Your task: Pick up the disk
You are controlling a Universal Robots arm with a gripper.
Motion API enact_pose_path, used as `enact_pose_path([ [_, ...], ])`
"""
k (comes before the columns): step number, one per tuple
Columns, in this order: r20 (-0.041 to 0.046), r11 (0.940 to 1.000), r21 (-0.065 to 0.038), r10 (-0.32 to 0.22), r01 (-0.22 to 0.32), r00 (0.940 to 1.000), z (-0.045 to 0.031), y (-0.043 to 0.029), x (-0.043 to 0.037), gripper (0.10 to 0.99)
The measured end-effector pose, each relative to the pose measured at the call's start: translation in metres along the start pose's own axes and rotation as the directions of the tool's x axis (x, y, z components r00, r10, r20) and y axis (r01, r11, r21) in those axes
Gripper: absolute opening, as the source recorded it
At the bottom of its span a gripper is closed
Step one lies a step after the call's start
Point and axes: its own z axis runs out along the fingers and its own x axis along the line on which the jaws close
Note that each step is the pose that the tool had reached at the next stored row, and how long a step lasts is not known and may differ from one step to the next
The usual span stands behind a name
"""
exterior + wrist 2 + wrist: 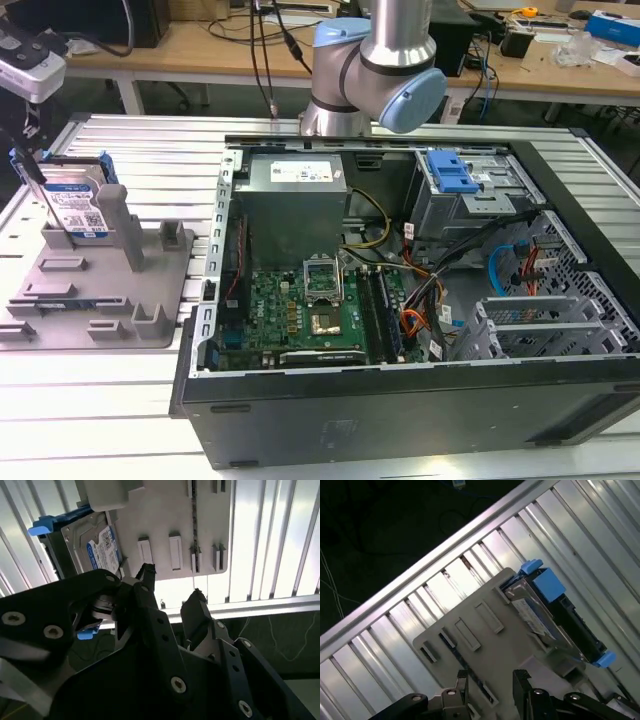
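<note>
Over slatted table [580, 520], pincer [172, 587] agape, seemingly empty, near upright disk [102, 550]

A flat grey plastic fixture plate with upright posts and low blocks [100, 290] lies on a ribbed aluminium table top [90, 420], toward the exterior view's left. Just beside it, toward the exterior view's right, lies an open black metal computer case [400, 425]. Inside the case are a green motherboard [300, 310], a silver box-shaped power supply [295, 195] behind it, orange cables [412, 322] and a blue plastic drive-cage latch [452, 172]. Wooden workbenches [200, 50] stand beyond the table. In both wrist views the fixture plate [170, 510] [515, 640] rests on the table's ribs [265, 540] [380, 650].
</note>
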Motion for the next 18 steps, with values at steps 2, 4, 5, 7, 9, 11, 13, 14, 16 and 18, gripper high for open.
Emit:
enact_pose_path([
  [2,-0.0015,0.9993,0.000,-0.039,0.039,0.9993,0.0000,0.0000,0.0000,0.494],
  [4,-0.0032,0.9964,0.000,-0.085,0.085,0.9964,0.0002,0.0000,0.0000,0.557],
  [5,-0.0045,0.9932,0.000,-0.117,0.117,0.9932,0.0002,0.0000,0.0000,0.557],
  [7,-0.0069,0.9834,0.000,-0.181,0.181,0.9834,0.0005,0.0000,0.0000,0.557],
  [9,-0.0090,0.9709,0.000,-0.239,0.239,0.9709,0.0009,0.0000,0.0000,0.557],
  [11,-0.0102,0.9602,0.001,-0.279,0.279,0.9601,0.0012,0.0000,0.0000,0.557],
  [13,-0.0115,0.9450,0.003,-0.327,0.327,0.9449,0.0016,0.0000,0.0000,0.557],
  [14,-0.0119,0.9350,0.005,-0.354,0.355,0.9350,0.0019,-0.0001,0.0000,0.557],
  [16,-0.0132,0.9162,0.009,-0.400,0.401,0.9162,0.0025,-0.0001,0.0000,0.557],
  [18,-0.0150,0.8975,0.011,-0.441,0.441,0.8976,0.0031,-0.0001,0.0000,0.557],
])
